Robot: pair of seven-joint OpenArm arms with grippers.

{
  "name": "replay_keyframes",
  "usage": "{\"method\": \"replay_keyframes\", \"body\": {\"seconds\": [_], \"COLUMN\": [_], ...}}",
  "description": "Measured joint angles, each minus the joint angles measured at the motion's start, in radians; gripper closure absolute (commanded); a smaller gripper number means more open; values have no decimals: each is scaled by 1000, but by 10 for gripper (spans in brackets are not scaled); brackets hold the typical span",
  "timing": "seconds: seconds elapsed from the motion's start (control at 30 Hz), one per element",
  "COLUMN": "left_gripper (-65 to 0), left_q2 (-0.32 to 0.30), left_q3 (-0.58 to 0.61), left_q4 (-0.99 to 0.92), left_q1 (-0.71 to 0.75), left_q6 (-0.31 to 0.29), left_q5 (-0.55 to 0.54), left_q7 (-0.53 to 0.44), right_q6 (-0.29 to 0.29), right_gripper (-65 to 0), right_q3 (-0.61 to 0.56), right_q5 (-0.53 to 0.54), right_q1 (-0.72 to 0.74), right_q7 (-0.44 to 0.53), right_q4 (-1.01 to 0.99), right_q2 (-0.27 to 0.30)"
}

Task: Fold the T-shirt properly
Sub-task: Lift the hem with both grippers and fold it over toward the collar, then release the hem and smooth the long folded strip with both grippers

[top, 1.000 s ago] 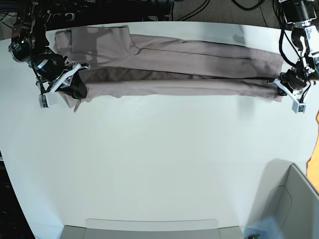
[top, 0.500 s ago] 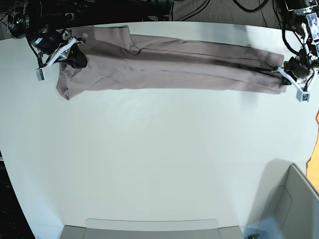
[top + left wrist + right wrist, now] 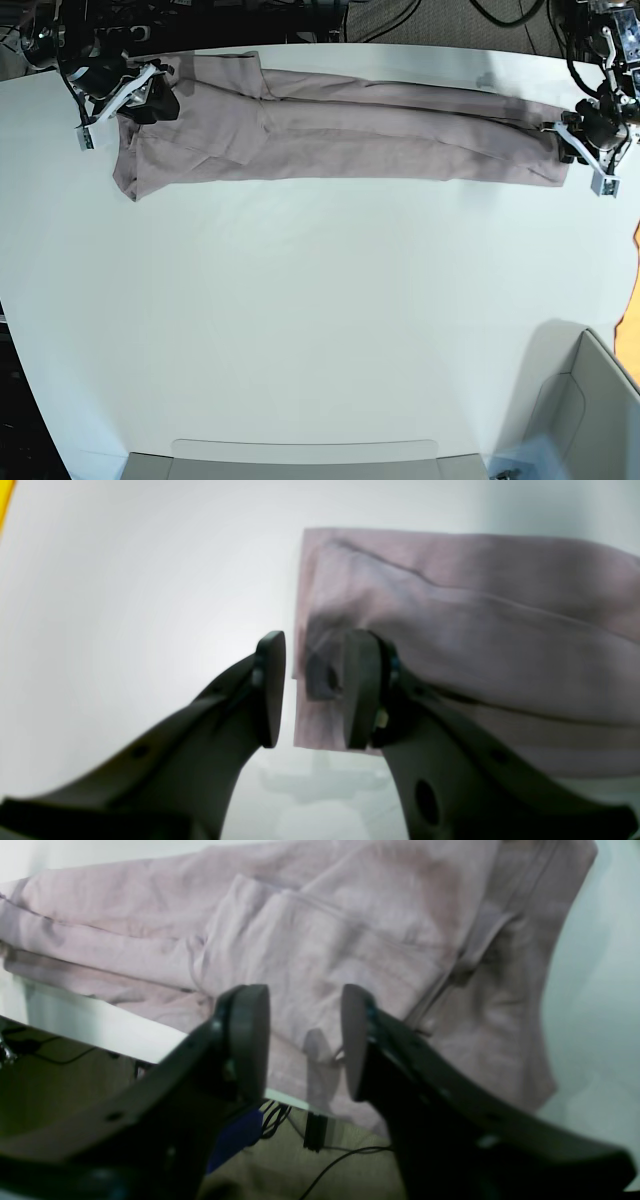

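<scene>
Inspection finds the T-shirt (image 3: pixel 340 135) lying as a long folded band along the worktop's (image 3: pixel 320 320) twelve-o'clock edge, both my grippers' fingers (image 3: pixel 270 690) parted at its ends, gripping nothing.

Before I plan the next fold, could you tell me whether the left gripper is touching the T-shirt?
Cannot tell. In the left wrist view the left gripper stands open over the T-shirt hem, but blur hides whether its fingers rest on the cloth.
</scene>
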Motion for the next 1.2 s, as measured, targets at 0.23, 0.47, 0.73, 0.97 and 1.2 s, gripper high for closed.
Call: {"method": "replay_keyframes", "body": {"seconds": [0.23,0.47,0.73,0.97,1.2], "left_gripper": [-200,-201,-201,-201,-144], "left_q2": [-5,-10,-22,-61,-71], "left_q3": [0,27,164,293,383], "left_q4": [-62,-148,-304,-424,-529], "left_q1": [-13,-70,-121,-141,-209], "left_q6": [0,64,60,56,29], "left_q5": [4,-1,-27,-93,-123], "left_q7": [0,-6,-75,-140,-227], "right_q6": [0,0,0,0,0], "right_gripper": [-261,-261,-261,-261,-261], "right_q3": [-3,-4,-4,-5,-5], "right_q5": [0,-1,-2,-2,-6], "right_q1": [24,43,50,56,72], "right_q7": [2,-5,-6,-6,-9], "right_q4": [-5,-18,-34,-35,-37], "right_q2": [0,3,36,52,52]}}
